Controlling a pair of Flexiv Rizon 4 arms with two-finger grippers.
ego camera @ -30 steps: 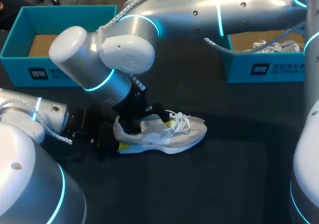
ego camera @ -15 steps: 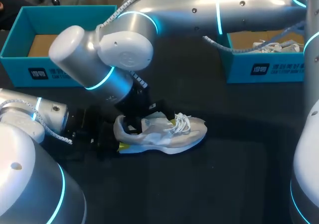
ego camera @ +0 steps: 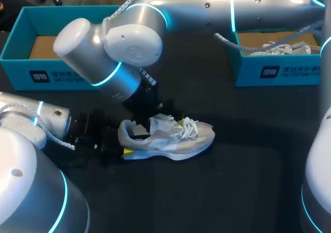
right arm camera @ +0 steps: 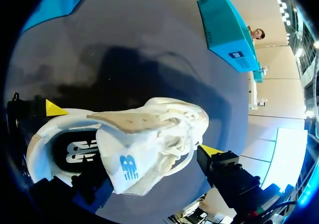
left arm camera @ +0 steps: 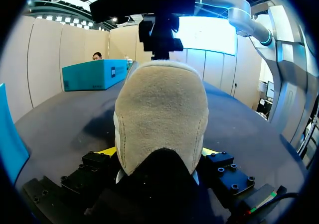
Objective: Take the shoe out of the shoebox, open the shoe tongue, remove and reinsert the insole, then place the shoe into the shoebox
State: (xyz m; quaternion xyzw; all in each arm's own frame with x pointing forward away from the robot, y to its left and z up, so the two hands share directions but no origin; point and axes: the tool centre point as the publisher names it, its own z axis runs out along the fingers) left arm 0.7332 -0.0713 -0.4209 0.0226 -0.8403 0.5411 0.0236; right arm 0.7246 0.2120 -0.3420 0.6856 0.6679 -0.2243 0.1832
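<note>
A white and beige shoe (ego camera: 173,140) lies on its sole on the black table, toe to the right. My left gripper (ego camera: 116,146) comes in low from the left. In the left wrist view its two yellow fingertips (left arm camera: 107,151) press the beige heel (left arm camera: 159,114) from both sides. My right arm reaches across from the back right, and its gripper (ego camera: 151,108) hangs just above the shoe's mouth. In the right wrist view the raised tongue (right arm camera: 127,159) stands between its wide fingers, and one yellow tip (right arm camera: 209,150) is clear of the laces. The insole (right arm camera: 75,152) shows inside the shoe.
A teal shoebox (ego camera: 62,41) with a bare cardboard floor stands at the back left. A second teal box (ego camera: 274,67) at the back right holds another white shoe (ego camera: 284,47). Open black tabletop lies in front of and to the right of the shoe.
My right gripper has lifted out of the shoe's mouth and drifted slightly back and right, and the tongue now stands higher. The left gripper and the shoe have stayed put.
</note>
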